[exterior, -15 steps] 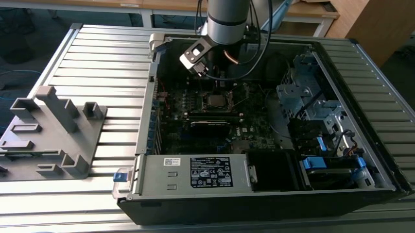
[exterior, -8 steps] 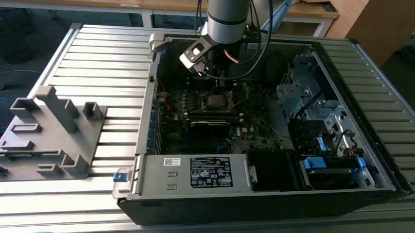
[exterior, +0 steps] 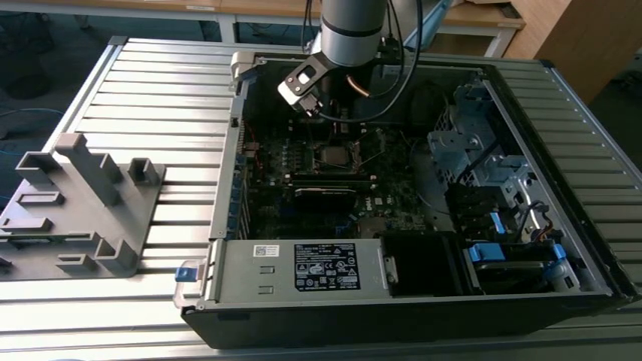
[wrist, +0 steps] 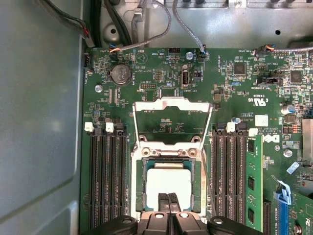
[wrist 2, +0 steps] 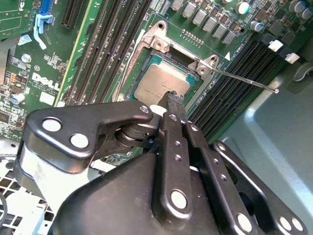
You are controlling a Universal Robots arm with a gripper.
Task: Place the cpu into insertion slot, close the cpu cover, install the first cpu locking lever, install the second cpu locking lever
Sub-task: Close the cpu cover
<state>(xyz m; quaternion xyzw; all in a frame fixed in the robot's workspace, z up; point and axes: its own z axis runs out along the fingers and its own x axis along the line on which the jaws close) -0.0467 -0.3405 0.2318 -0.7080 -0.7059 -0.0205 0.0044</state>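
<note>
The cpu (wrist: 168,177), a pale metal square, lies flat inside the insertion slot (wrist: 137,188) on the green motherboard; the second wrist view shows the cpu (wrist 2: 159,82) seated the same way. The cpu cover (wrist: 171,102), a silver frame with a big window, stands swung open beyond the slot. A thin locking lever (wrist 2: 244,81) sticks out, unlatched, beside the socket. My gripper (wrist: 169,199) hovers just over the chip's near edge, its black fingers together with nothing between them. In the exterior view the gripper (exterior: 309,105) hangs inside the open case above the socket (exterior: 334,156).
Long black memory slots (wrist: 105,181) flank the socket on both sides, one holding a green module (wrist: 252,186). Cables (wrist: 146,29) run along the case wall. A labelled power-supply box (exterior: 301,267) sits at the case's near edge, and a grey fixture (exterior: 86,203) stands at the exterior view's left.
</note>
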